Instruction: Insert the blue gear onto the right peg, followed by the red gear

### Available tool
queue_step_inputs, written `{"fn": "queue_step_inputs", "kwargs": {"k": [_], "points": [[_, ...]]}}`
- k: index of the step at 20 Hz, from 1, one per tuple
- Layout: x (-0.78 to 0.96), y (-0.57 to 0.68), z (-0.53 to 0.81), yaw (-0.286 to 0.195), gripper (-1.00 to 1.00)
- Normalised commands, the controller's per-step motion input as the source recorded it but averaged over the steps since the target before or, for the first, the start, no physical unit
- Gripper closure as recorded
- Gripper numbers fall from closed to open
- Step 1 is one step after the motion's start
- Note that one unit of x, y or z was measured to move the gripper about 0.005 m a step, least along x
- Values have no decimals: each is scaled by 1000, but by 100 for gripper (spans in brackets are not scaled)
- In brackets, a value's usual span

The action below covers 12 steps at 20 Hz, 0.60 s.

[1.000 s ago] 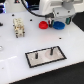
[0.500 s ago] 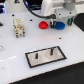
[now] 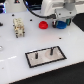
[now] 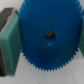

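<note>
Blue gear [image 3: 61,23] sits at the far side of the white table [image 3: 15,50] in the exterior view, directly under the gripper [image 3: 60,20], with most of it showing between the two fingers. In the wrist view the blue gear [image 4: 49,36] fills nearly the whole picture, its toothed rim clear along the lower edge and its dark centre hole near the middle. A green finger pad [image 4: 10,44] lies against the rim on one side, and a sliver of a second pad shows at the opposite edge, so the fingers are pinched on the disc.

Just beside it, toward the exterior view's left, the red gear [image 3: 44,23] rests on the table, close to the blue one.

Well apart, nearer the camera, lies the white plate [image 3: 46,57] with its black border. Two thin dark pins stand on it; the right peg [image 3: 51,50] is upright with bare plate all round it. Open table separates plate and gears. A small tan figure [image 3: 19,27] stands toward the exterior view's left.
</note>
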Motion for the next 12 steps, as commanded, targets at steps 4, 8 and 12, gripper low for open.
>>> {"fn": "queue_step_inputs", "kwargs": {"k": [4,8,12], "points": [[330,-159,535,0,100],[555,-277,659,0,100],[638,-366,594,0,100]]}}
